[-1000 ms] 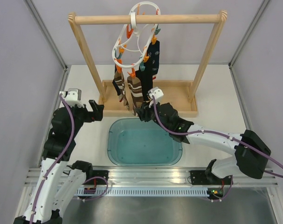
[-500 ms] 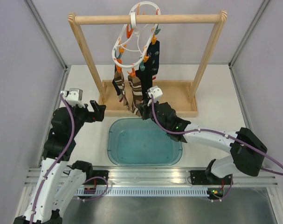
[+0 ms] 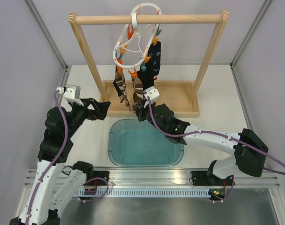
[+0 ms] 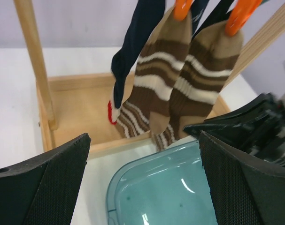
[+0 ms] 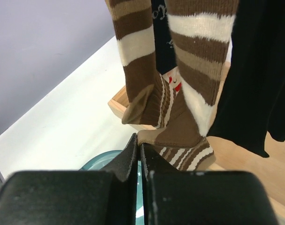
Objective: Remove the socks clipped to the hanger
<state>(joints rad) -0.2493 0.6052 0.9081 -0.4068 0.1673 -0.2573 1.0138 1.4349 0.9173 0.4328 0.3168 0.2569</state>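
Note:
The white ring hanger [image 3: 133, 44] hangs from the wooden rail with its socks clipped on. Orange pegs [image 4: 182, 7] hold two brown striped socks [image 4: 156, 84] side by side, and a dark sock [image 4: 133, 47] hangs to their left. My right gripper [image 3: 138, 111] is at the bottom of the striped socks [image 3: 135, 89]. In the right wrist view its fingers [image 5: 138, 143] are shut, pinching the toe edge of the nearer striped sock [image 5: 180, 126]. A dark sock [image 5: 259, 84] hangs right of it. My left gripper [image 3: 104, 108] stands open to the left, pointing at the socks, holding nothing [image 4: 144, 138].
The wooden rail frame [image 3: 147, 19] stands on its wooden base tray [image 3: 180, 93] at the back. A teal plastic bin [image 3: 115, 154] sits in front of it, below the socks. Grey walls close in both sides.
My right gripper moved a little left and forward under the striped socks and shut on a toe. My left arm rose and reached right toward the socks, still open.

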